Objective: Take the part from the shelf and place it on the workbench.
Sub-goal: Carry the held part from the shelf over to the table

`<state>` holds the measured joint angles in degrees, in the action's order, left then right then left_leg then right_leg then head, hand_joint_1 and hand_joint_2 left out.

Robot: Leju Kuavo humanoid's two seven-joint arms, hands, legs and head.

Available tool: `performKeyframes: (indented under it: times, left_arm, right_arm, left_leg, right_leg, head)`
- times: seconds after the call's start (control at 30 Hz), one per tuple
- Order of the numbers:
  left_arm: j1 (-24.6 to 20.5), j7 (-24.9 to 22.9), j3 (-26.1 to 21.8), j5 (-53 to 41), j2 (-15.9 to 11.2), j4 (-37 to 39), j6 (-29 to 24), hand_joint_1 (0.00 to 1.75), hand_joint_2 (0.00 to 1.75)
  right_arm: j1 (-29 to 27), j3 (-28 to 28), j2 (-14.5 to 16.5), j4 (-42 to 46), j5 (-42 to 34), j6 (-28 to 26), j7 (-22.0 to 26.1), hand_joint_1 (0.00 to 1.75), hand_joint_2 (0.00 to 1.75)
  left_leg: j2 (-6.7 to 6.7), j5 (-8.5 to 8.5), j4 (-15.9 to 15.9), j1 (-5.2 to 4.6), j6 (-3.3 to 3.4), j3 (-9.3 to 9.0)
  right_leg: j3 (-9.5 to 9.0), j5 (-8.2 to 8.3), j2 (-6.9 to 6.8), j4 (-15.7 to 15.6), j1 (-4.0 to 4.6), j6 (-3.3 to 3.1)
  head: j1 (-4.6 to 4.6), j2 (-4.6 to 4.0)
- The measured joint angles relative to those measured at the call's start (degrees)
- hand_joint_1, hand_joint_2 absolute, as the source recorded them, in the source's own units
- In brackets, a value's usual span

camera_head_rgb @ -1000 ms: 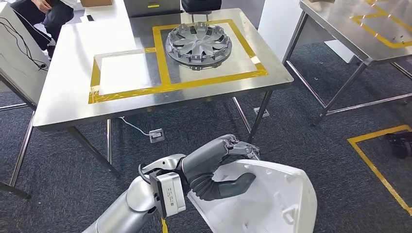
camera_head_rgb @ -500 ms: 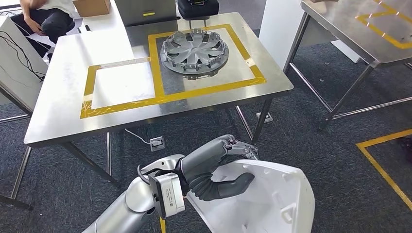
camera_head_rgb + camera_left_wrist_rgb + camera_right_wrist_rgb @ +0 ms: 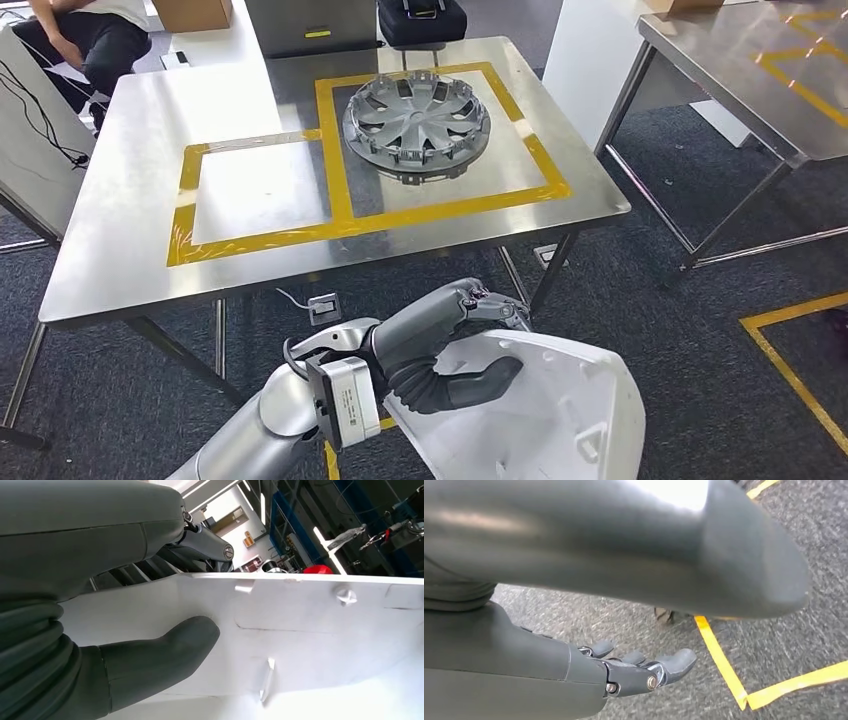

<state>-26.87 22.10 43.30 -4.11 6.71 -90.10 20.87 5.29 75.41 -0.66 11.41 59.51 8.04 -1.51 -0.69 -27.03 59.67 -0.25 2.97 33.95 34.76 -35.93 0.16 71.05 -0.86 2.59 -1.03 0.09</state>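
Head view: left hand (image 3: 455, 345) grips the white part (image 3: 540, 415) (thumb across its inner face), well short of the workbench (image 3: 130, 250). Left wrist view: thumb (image 3: 155, 655) presses the part. Right wrist view: right hand (image 3: 624, 672) empty, fingers loosely spread above carpet.

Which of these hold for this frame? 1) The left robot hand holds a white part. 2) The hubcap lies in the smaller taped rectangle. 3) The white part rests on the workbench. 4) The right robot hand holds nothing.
1) True: the left robot hand grips the white part.
2) False: the hubcap lies in the larger taped rectangle.
3) False: it is held above the carpet, short of the workbench.
4) True: the right robot hand hangs with nothing in it.
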Motion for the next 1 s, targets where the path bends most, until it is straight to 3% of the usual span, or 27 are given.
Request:
performKeyframes:
  times: [0.07, 0.1, 0.2, 0.27, 0.33, 0.4, 0.47, 0.53, 0.57, 0.6, 0.63, 0.7, 0.77, 0.9, 0.93, 1.0]
  left_arm:
    - [0.1, 0.0, 0.0, 0.0, 0.0, 0.0, 0.0, 1.75, 1.75]
    - [0.2, 0.0, 0.0, 0.0, 0.0, 0.0, 0.0, 1.75, 1.75]
    - [0.2, 0.0, 0.0, 0.0, 0.0, 0.1, 0.0, 1.75, 1.75]
    - [0.2, 0.0, 0.0, 0.0, -0.1, 0.1, 0.0, 1.75, 1.75]
    - [0.2, 0.0, 0.0, 0.0, -0.1, 0.0, -0.1, 1.75, 1.75]
    - [0.1, 0.1, 0.0, 0.0, -0.1, -0.2, -0.2, 1.75, 1.75]
    - [0.1, 0.1, 0.0, 0.0, -0.2, -0.2, -0.3, 1.75, 1.75]
    - [0.3, 0.2, 0.0, 0.0, -0.3, -0.2, -0.3, 1.75, 1.75]
    - [0.4, 0.2, 0.0, 0.0, -0.4, -0.2, -0.3, 1.75, 1.75]
    - [0.5, 0.2, 0.0, 0.0, -0.4, -0.2, -0.3, 1.75, 1.75]
    - [0.6, 0.2, 0.0, 0.0, -0.5, -0.2, -0.3, 1.75, 1.75]
    - [0.6, 0.2, 0.0, 0.0, -0.6, -0.2, -0.4, 1.75, 1.75]
    - [0.6, 0.2, 0.0, -0.1, -0.8, -0.2, -0.4, 1.75, 1.75]
    - [0.5, 0.3, 0.0, -0.2, -0.7, -0.4, -0.4, 1.75, 1.75]
    - [0.5, 0.3, 0.0, -0.2, -0.7, -0.5, -0.4, 1.75, 1.75]
    - [0.5, 0.3, 0.0, -0.2, -0.6, -0.5, -0.4, 1.75, 1.75]
  right_arm:
    - [-0.3, -0.4, 0.0, 0.0, 0.4, 0.2, -0.1, 0.00, 0.00]
    - [-0.4, -0.6, 0.0, 0.0, 0.6, 0.3, -0.1, 0.00, 0.00]
    - [-0.5, -0.9, 0.0, 0.0, 0.7, 0.4, -0.1, 0.00, 0.00]
    - [-0.4, -0.9, 0.0, 0.0, 0.7, 0.2, -0.4, 0.00, 0.00]
    - [-0.3, -0.9, 0.0, 0.0, 0.6, -0.2, -0.7, 0.00, 0.00]
    - [-0.3, -0.9, 0.0, 0.0, 0.5, -0.4, -0.7, 0.00, 0.00]
    - [-0.3, -0.9, 0.0, 0.0, 0.5, -0.6, -0.6, 0.00, 0.00]
    - [-0.4, -0.9, 0.0, 0.0, 0.5, -0.6, -0.5, 0.00, 0.00]
    - [-0.4, -0.9, 0.0, 0.0, 0.5, -0.6, -0.5, 0.00, 0.00]
    - [-0.4, -0.9, 0.0, 0.0, 0.5, -0.6, -0.5, 0.00, 0.00]
    - [-0.4, -0.9, 0.0, 0.0, 0.5, -0.6, -0.5, 0.00, 0.00]
    - [-0.4, -1.0, 0.0, 0.0, 0.6, -0.6, -0.5, 0.00, 0.00]
    - [-0.3, -1.1, 0.0, 0.0, 0.8, -0.5, -0.4, 0.00, 0.00]
    - [-0.3, -1.7, 0.0, 0.0, 1.4, -0.1, -0.5, 0.00, 0.00]
    - [-0.1, -1.9, 0.0, 0.0, 1.6, 0.0, -0.5, 0.00, 0.00]
    - [0.0, -2.2, 0.0, 0.0, 1.8, -0.1, -0.5, 0.00, 0.00]
  left_leg:
    - [-0.72, -0.93, 0.0, -0.01, -0.12, -0.93]
    - [-1.12, -1.44, 0.0, 0.02, -0.27, -1.59]
    - [-2.07, -3.17, 0.0, 0.09, -0.81, -3.64]
    - [-2.47, -3.90, -0.1, 0.05, -1.44, -4.39]
    - [-2.58, -3.95, 0.0, -0.02, -2.30, -4.93]
    - [-1.66, -4.26, 1.6, -0.07, -2.90, -4.70]
    - [-0.46, -5.99, 7.1, 0.00, -3.26, -1.54]
    - [-0.02, -8.77, 14.1, 0.13, -3.61, 3.59]
    - [0.03, -9.46, 15.8, 0.18, -3.75, 5.43]
    - [0.06, -8.94, 15.5, 0.21, -3.79, 6.33]
    - [0.08, -7.10, 13.3, 0.23, -3.76, 6.30]
    - [0.28, -0.89, 5.9, 0.16, -3.23, 5.04]
    - [0.45, 2.39, 1.3, -0.02, -2.61, 4.24]
    - [-0.24, 1.97, 0.2, 0.10, -1.19, 2.61]
    - [-0.43, 1.77, 0.1, 0.19, -0.85, 2.03]
    - [-0.76, 1.09, 0.0, 0.23, -0.38, 1.37]
  right_leg:
    - [3.71, -0.90, 0.00, 2.9, -0.13, 0.38]
    - [4.29, 0.32, 0.02, 1.7, -0.21, 0.48]
    - [2.52, 8.25, 0.56, -8.4, -0.40, 0.32]
    - [1.73, 10.21, 0.74, -11.7, -0.18, -0.32]
    - [0.98, 9.72, 0.62, -12.1, -0.05, -1.25]
    - [-0.41, 9.44, 0.62, -12.5, -0.24, -2.07]
    - [-1.67, 8.71, 0.58, -12.6, -0.31, -2.60]
    - [-2.71, 7.68, 0.51, -12.6, -0.30, -2.76]
    - [-3.35, 7.11, 0.49, -12.6, -0.30, -2.76]
    - [-4.12, 6.49, 0.50, -12.6, -0.31, -2.74]
    - [-5.01, 5.84, 0.50, -12.6, -0.31, -2.68]
    - [-6.61, 4.44, 0.51, -12.6, -0.26, -2.36]
    - [-7.49, 3.17, 0.55, -12.7, -0.10, -1.68]
    - [-8.39, 2.73, 0.18, -11.2, -0.12, -0.36]
    - [-7.25, 2.39, 0.10, -9.1, -0.17, -0.17]
    - [-2.54, 0.32, 0.07, -2.1, -0.18, 0.21]
  head:
    - [0.04, 0.00]
    - [0.07, -0.01]
    - [0.18, -0.01]
    - [0.32, -0.01]
    - [0.35, 0.00]
    - [0.11, 0.00]
    - [-0.19, 0.00]
    - [-0.34, 0.00]
    - [-0.35, 0.00]
    - [-0.38, 0.00]
    - [-0.41, 0.00]
    - [-0.50, 0.00]
    - [-0.61, 0.00]
    - [-0.52, 0.00]
    - [-0.39, -0.01]
    - [-0.15, -0.01]
